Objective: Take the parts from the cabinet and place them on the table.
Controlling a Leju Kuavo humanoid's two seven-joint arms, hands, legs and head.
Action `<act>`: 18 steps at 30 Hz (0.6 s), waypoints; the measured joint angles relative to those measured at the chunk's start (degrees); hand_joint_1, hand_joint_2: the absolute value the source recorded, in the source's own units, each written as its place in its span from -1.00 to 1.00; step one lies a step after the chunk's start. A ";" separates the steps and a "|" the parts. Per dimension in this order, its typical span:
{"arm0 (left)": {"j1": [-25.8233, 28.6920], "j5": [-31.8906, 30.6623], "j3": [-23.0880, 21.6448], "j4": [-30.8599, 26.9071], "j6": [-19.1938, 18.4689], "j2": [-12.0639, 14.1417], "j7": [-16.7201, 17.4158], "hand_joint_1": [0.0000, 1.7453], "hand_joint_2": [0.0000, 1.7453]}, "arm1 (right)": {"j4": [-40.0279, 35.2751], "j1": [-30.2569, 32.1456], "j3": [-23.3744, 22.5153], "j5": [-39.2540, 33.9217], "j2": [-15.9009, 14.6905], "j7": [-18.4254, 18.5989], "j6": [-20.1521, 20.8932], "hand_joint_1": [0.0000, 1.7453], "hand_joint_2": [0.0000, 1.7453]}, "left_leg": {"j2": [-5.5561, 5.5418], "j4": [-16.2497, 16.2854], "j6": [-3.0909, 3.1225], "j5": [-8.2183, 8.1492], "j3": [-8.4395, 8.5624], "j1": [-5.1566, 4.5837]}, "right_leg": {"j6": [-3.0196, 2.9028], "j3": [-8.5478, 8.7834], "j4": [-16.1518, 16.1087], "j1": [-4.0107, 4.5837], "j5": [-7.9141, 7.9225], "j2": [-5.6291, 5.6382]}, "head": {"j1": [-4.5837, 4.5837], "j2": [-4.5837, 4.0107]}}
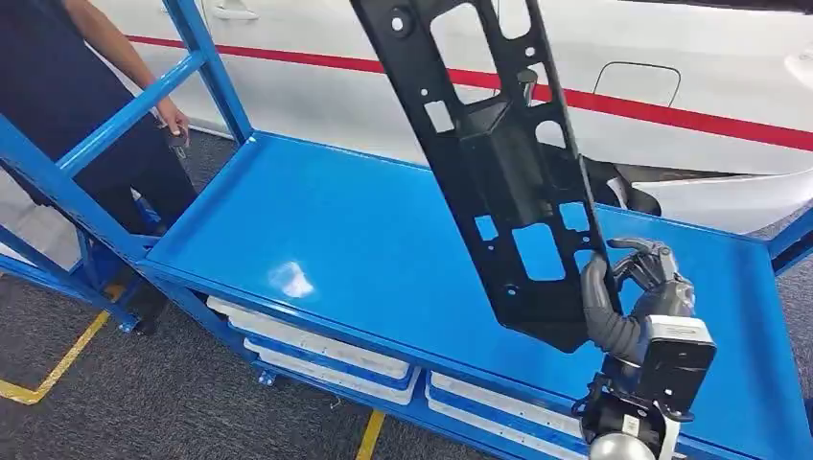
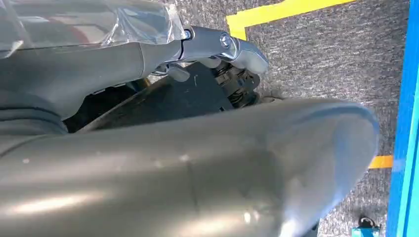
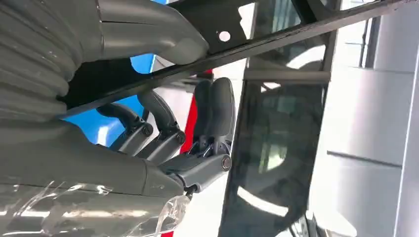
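- Right hand [image 1: 640, 287], at 5 o'clock in the head view, grips the lower end of a long black perforated panel [image 1: 499, 163]; fingers [image 3: 217, 106] wrap its edge.
- Panel tilts up toward 12 o'clock above the blue bench [image 1: 336, 240].
- Left hand [image 2: 217, 49]: finger pose unclear, grasp unclear.
- Person [image 1: 86, 86] stands at 10 o'clock.

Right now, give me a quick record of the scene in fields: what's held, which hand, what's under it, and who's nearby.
held part: long black panel with cut-out holes, tilted, upper end leaning away to the left
holding hand: right hand grips the panel's lower end, thumb on one face and fingers on the other
left hand: left hand hangs over grey carpet, grasp unclear
below the panel: blue shelf top of a blue frame
contact: panel looks lifted off the shelf
nearby: person standing at the left end
behind: white car body with a red stripe
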 joint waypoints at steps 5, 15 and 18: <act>0.01 -0.59 0.00 0.00 -0.04 0.18 -0.04 -1.00 -1.00 | -1.94 3.19 -4.21 -3.91 0.11 -4.67 0.00 1.00 1.00 | -0.02 0.00 0.00 0.00 0.01 0.00 | 0.00 0.03 0.00 0.00 0.00 -0.01 | -0.02 0.00; -0.03 -0.98 0.00 0.00 0.00 0.28 -0.04 -1.00 -1.00 | -1.81 7.43 -9.79 -10.23 0.77 -6.27 -0.02 1.00 1.00 | -0.02 -0.01 0.02 -0.02 0.00 0.00 | 0.03 0.05 0.00 0.00 -0.03 -0.02 | -0.02 0.00; -0.07 -0.96 0.04 0.00 0.02 0.28 -0.04 -1.00 -1.00 | 0.27 8.66 -11.30 -20.89 1.16 -8.94 -0.02 1.00 1.00 | -0.04 -0.01 0.02 -0.02 -0.01 0.01 | 0.03 0.06 0.00 0.01 -0.04 -0.02 | -0.02 0.00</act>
